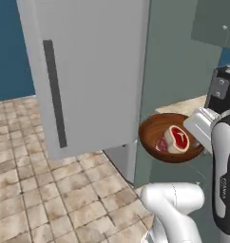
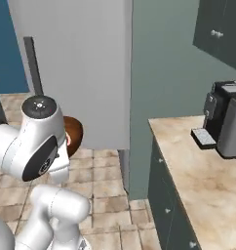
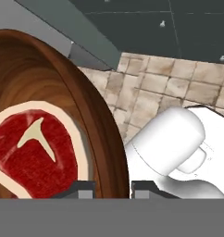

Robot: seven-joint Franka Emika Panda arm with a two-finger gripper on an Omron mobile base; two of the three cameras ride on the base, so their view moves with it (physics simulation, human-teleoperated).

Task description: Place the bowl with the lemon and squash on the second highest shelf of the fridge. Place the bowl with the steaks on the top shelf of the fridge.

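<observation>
Brown wood, the bowl with the steaks hangs in the air beside the fridge door, clear of the tiled floor. The gripper is clamped on its rim, one finger inside and one outside. To the right, a coffee machine stands on the marble counter, under dark cabinets.

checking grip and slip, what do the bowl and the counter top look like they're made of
The bowl looks like polished wood: dark reddish brown with faint grain streaks and a soft sheen in the hand view. The counter top looks like beige stone or marble, mottled and veined, matte. Both are rendered, so this is by look alone.
</observation>
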